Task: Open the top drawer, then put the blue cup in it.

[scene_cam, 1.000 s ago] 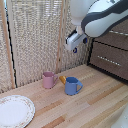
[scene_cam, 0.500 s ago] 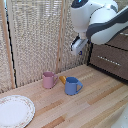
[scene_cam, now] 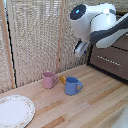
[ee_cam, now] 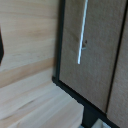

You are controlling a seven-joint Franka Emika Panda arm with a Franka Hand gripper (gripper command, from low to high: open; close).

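The blue cup (scene_cam: 72,86) stands upright on the wooden tabletop, its loop handle pointing to the exterior view's right. My gripper (scene_cam: 80,48) hangs in the air above and slightly right of it, close to the dark brown cabinet (scene_cam: 111,61). It is too small and blurred to show how its jaws stand. The arm hides most of the cabinet's upper front, where the top drawer lies. The wrist view shows a brown drawer front (ee_cam: 97,55) with a thin silver bar handle (ee_cam: 81,35), shut flush in its dark frame. I cannot tell which drawer that is.
A pink mug (scene_cam: 48,79) stands just left of the blue cup, with a small orange-yellow piece (scene_cam: 62,79) between them. A white plate (scene_cam: 15,110) lies at the front left. A reed screen (scene_cam: 35,35) backs the table.
The arm has swung, and the gripper has drifted slightly lower and toward the exterior view's right, nearer the cabinet. The cups and the plate have not moved.
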